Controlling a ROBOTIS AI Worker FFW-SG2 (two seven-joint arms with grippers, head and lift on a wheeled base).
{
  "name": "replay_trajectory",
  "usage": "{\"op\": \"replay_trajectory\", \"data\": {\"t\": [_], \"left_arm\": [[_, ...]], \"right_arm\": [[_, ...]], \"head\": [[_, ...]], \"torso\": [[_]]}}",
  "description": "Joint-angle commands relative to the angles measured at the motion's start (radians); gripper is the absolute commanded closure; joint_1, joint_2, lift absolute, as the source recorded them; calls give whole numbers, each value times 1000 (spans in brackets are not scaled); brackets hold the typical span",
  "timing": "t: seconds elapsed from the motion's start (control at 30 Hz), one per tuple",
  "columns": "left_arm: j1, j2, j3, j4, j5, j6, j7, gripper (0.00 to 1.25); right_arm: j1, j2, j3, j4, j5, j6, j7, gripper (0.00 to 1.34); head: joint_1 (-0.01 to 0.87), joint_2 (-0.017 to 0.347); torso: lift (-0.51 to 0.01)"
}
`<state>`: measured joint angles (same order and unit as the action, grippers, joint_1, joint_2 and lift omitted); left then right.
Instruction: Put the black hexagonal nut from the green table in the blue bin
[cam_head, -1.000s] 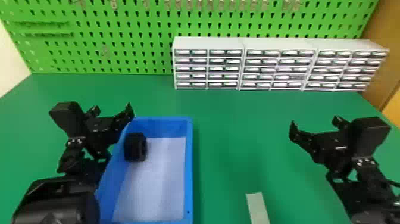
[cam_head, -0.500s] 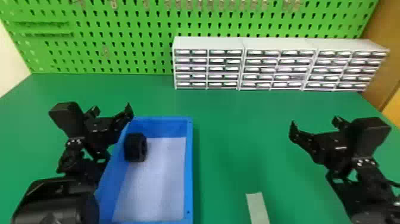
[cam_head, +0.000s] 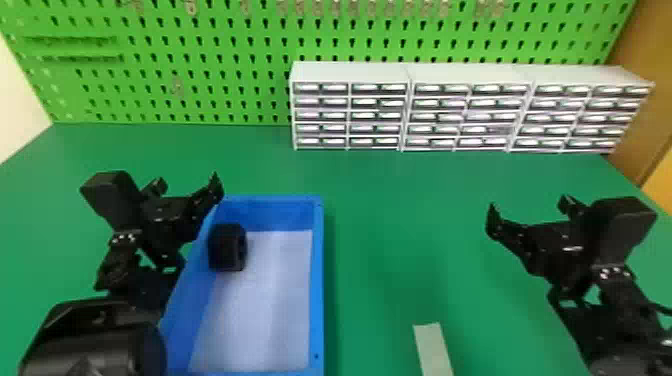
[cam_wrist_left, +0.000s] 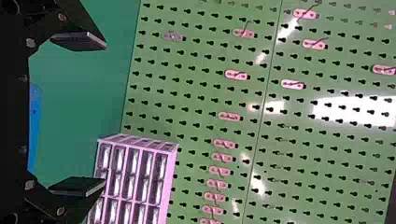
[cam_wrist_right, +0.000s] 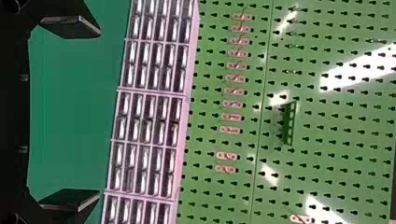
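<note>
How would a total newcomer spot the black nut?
On the green table sits a long blue bin. Inside, near its far left corner, is the nut: chunky and black against the pale floor, whereas the strip outside the bin is flat and pale.

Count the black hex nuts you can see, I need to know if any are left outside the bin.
1: the black nut is inside the blue bin, by its left wall near the far end. Another could be hidden behind the left hand or right hand.

Room lies right of the blue bin (cam_head: 318, 280); drawer units (cam_head: 455, 74) block beyond.
</note>
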<state>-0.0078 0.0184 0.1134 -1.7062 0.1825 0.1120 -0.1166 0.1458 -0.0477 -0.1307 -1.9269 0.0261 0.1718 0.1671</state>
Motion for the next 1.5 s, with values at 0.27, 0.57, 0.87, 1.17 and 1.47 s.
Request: {"op": "replay_trajectory", "data": {"t": [0.27, 0.57, 0.87, 1.17, 1.47], "left_arm": [[0, 0, -4, 0, 0, 0, 0, 240], [0, 0, -3, 0, -2, 0, 0, 240], [2, 0, -3, 0, 0, 0, 0, 240], [2, 0, 0, 0, 0, 0, 0, 240], [-3, 0, 2, 0, 0, 0, 0, 240]], "right_arm": [[0, 0, -3, 0, 0, 0, 0, 94], [-3, 0, -1, 2, 0, 0, 0, 94], [-2, 0, -1, 3, -3, 0, 0, 94], [0, 0, -3, 3, -8, 0, 0, 94], [0, 0, -1, 3, -8, 0, 0, 94]], "head": [[686, 51], [686, 51], [686, 51], [686, 51], [686, 51]], "torso": [[-97], [-97], [-97], [-97], [-97]]}}
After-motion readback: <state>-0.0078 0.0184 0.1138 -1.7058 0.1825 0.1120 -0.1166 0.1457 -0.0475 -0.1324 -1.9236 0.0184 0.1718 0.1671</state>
